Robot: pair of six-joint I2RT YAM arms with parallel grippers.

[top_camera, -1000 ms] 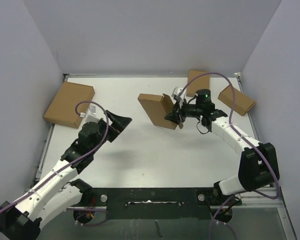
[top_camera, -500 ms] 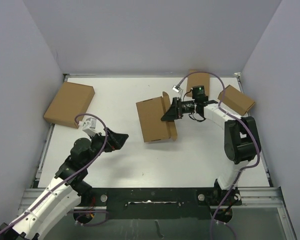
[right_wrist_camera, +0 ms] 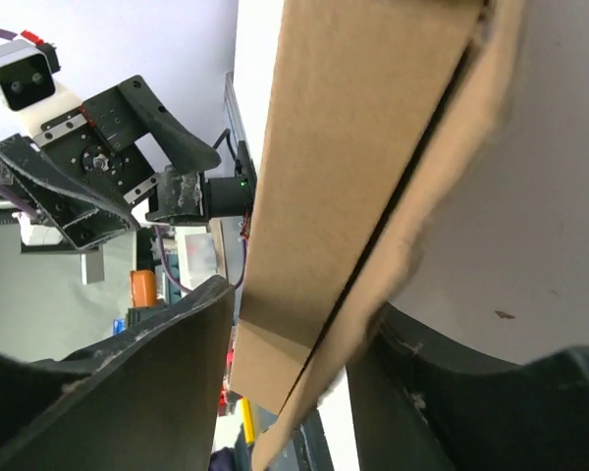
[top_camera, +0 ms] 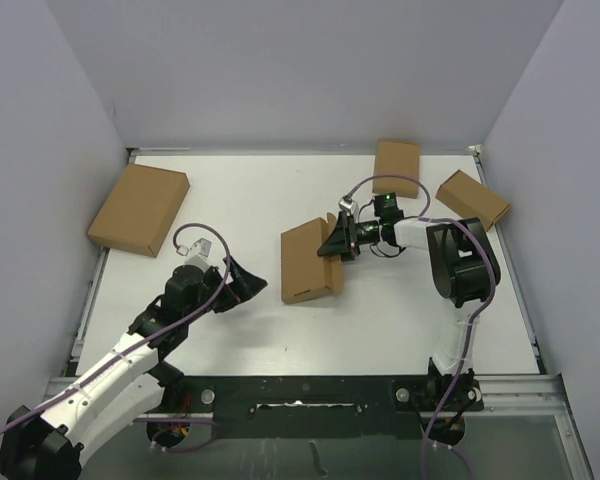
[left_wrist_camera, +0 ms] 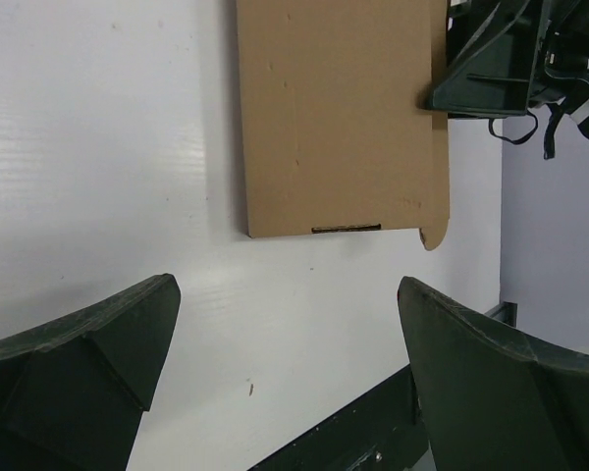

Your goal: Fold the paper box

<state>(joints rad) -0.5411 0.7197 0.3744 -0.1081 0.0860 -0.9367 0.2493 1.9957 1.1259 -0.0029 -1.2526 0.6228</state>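
The paper box (top_camera: 305, 262) is a flat brown cardboard piece lying tilted on the white table at the centre. A side flap stands up at its right edge. My right gripper (top_camera: 337, 240) is at that right edge, with the flap and the box edge (right_wrist_camera: 344, 196) between its fingers (right_wrist_camera: 167, 383), which are opening. My left gripper (top_camera: 248, 283) is open and empty, low over the table just left of the box. In the left wrist view the box (left_wrist_camera: 339, 118) lies ahead of the open fingers (left_wrist_camera: 88, 363), with the right gripper (left_wrist_camera: 491, 69) at its far right edge.
A larger brown box (top_camera: 140, 208) lies at the far left by the table edge. Two smaller brown boxes (top_camera: 396, 160) (top_camera: 472, 199) lie at the back right. Grey walls close in three sides. The dark front rail (top_camera: 300, 392) runs along the near edge.
My right gripper has brought the box down from a raised tilt to a lower tilt, nearer and leftward. My left gripper has moved down and toward the near edge.
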